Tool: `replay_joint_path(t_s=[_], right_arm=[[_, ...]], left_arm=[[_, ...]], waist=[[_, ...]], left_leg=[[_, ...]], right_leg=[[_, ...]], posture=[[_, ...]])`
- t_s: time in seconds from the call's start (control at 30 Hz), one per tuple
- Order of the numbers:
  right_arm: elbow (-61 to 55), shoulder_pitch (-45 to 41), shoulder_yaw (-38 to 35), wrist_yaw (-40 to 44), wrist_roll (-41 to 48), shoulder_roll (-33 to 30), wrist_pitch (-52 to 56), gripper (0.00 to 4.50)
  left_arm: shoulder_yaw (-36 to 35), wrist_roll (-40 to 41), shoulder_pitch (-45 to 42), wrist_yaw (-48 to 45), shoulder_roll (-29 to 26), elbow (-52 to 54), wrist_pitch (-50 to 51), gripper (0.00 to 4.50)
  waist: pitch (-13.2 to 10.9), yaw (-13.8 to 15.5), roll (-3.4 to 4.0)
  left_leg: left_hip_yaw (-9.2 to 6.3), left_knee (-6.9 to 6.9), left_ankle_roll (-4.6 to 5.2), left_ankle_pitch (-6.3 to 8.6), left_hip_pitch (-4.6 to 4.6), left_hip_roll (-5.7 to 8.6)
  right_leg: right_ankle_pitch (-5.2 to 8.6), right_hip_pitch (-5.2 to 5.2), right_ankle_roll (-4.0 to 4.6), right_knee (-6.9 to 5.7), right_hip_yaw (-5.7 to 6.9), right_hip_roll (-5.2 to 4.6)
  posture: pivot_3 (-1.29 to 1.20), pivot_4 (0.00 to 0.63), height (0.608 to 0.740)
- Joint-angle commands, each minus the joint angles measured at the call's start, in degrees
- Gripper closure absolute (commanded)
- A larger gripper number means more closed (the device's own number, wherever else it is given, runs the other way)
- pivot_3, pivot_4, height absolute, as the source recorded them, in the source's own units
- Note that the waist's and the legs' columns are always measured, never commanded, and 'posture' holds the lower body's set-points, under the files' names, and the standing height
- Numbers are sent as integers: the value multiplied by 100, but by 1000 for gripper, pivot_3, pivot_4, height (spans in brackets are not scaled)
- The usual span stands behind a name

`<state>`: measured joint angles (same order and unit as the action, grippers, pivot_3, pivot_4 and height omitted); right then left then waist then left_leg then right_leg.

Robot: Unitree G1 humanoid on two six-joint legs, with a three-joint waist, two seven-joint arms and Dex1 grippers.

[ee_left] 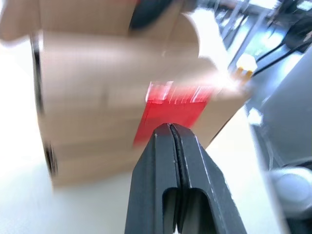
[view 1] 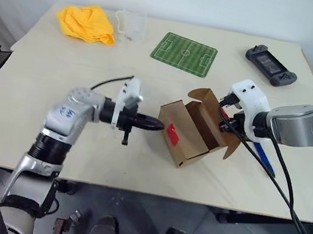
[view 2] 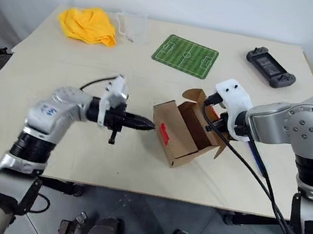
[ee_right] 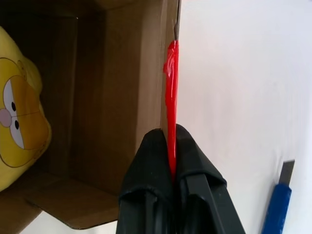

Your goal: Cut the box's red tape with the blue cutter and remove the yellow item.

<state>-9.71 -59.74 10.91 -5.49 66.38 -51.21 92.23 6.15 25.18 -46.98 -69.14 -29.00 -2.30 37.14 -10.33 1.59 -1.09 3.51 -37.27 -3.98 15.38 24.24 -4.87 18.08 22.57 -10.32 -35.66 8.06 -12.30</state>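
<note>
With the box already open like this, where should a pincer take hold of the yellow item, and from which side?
Grip the yellow item on its rounded edge nearest the opening, coming in through the box's open end, the side where the right pincer is clamped on a wall edge with red tape. The cardboard walls probably block any other approach, and it looks soft enough to pinch.

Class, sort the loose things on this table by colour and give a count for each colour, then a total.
Yellow: 2, cloth, soft toy
Brown: 1, box
Blue: 1, cutter
Green: 1, pitch mat
Black: 1, game console
Clear: 1, plastic cup
Total: 7
</note>
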Motion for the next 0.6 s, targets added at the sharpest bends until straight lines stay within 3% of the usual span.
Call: replay_joint_path(t_s=[0.03, 0.33, 0.6], right_arm=[[-181, -71, -243, -34, -83, -25, 27, 4463], [-178, -72, -244, -2, -155, -56, 27, 4463], [-194, -170, -216, 163, 20, -299, 27, 4463]], left_arm=[[-69, 406, -338, 167, 286, 374, 319, 4500], [893, -602, -307, 1180, 1005, -116, -103, 4500], [1034, -1058, -154, 1599, 888, -414, -106, 4500]], waist=[[0, -1, 0], [0, -47, 0], [0, -25, 0]], left_leg=[[0, -1, 0, 0, 0, 0], [0, 7, 0, 0, -5, 0], [1, 1, 0, 0, -3, 0]], right_leg=[[0, 0, 0, 0, 0, 0], [0, 3, 0, -1, 0, 1], [0, 2, 0, -1, -2, 1]], posture=[[0, 150, 740], [0, 150, 740], [0, 150, 740]])
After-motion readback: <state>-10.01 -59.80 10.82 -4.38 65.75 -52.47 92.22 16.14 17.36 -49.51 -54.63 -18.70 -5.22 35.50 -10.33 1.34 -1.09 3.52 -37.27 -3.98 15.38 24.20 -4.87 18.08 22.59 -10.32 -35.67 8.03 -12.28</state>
